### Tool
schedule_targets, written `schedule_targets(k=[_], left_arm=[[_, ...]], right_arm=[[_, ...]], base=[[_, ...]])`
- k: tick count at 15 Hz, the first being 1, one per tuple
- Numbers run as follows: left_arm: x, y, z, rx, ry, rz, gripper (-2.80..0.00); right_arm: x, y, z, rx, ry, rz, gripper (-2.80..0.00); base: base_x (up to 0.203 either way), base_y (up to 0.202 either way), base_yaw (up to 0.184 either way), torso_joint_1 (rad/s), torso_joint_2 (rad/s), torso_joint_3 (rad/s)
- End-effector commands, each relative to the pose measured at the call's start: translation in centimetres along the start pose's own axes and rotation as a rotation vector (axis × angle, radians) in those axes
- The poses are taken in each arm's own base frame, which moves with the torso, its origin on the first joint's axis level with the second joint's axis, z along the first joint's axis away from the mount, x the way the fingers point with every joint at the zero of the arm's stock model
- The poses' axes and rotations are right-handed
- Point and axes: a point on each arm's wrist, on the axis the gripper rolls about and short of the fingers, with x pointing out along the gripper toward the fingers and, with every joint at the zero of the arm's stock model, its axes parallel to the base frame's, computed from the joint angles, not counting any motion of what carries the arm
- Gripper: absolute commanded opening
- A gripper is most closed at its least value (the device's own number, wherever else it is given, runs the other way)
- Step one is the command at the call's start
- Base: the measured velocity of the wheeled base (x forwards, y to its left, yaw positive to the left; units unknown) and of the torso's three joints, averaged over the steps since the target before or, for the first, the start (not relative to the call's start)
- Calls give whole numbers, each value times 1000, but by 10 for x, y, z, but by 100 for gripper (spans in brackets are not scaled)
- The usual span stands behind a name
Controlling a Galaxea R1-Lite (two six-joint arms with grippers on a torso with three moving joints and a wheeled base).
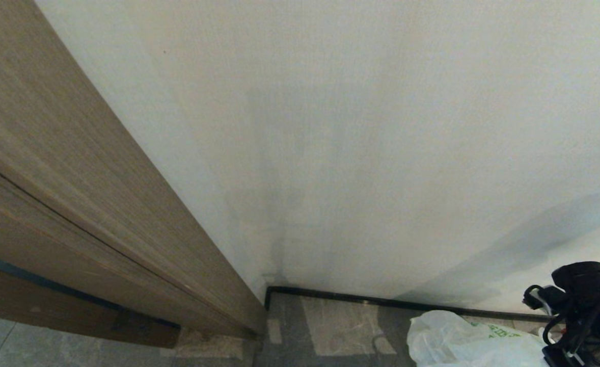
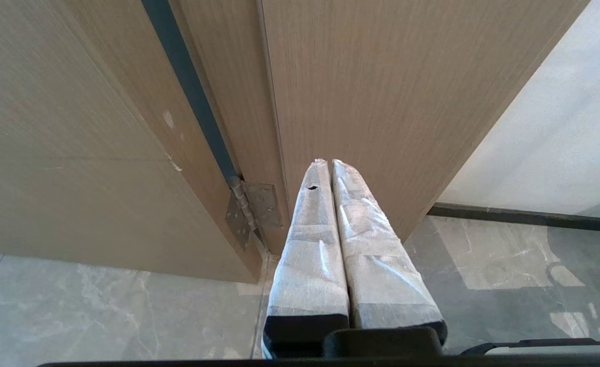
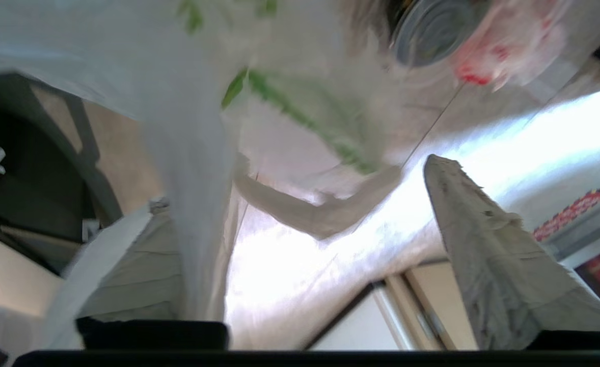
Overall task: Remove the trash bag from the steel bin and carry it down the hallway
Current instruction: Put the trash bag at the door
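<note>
The trash bag [image 1: 463, 341], thin white plastic with green print, rests on the hallway floor [image 1: 330, 321] against the dark skirting at the lower right. My right arm [image 1: 585, 300] stands just to its right. In the right wrist view my right gripper [image 3: 295, 181] is open, jaws wide apart. The bag's film [image 3: 203, 76] hangs close in front and drapes over one finger [image 3: 142, 265]; the other finger [image 3: 488, 244] stands free. A round tin and red rubbish show through the bag. My left gripper [image 2: 329, 162] is shut and empty, parked by a wooden door. The steel bin is out of view.
A wooden door and its frame [image 1: 76, 193] fill the left, meeting a white wall [image 1: 381, 153] at a corner. A hinge [image 2: 254, 209] sits low on the door. Black skirting [image 1: 361, 298] runs along the wall's foot.
</note>
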Motion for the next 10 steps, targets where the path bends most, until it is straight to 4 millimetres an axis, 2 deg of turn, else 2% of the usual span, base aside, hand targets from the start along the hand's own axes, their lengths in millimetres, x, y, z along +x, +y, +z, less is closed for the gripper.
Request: schedule_targets(k=[1, 5, 10], left_arm=[[0, 0, 0, 0, -1, 0, -280], [0, 0, 0, 0, -1, 1, -280], [0, 0, 0, 0, -2, 1, -280]], right_arm=[[-21, -9, 0, 36, -89, -34, 0], [-51, -12, -28, 95, -165, -59, 0], [-81, -19, -42, 169, -281, -87, 0]], base=[[0, 0, 0, 0, 0, 0], [0, 0, 0, 0, 0, 0], [0, 0, 0, 0, 0, 0]])
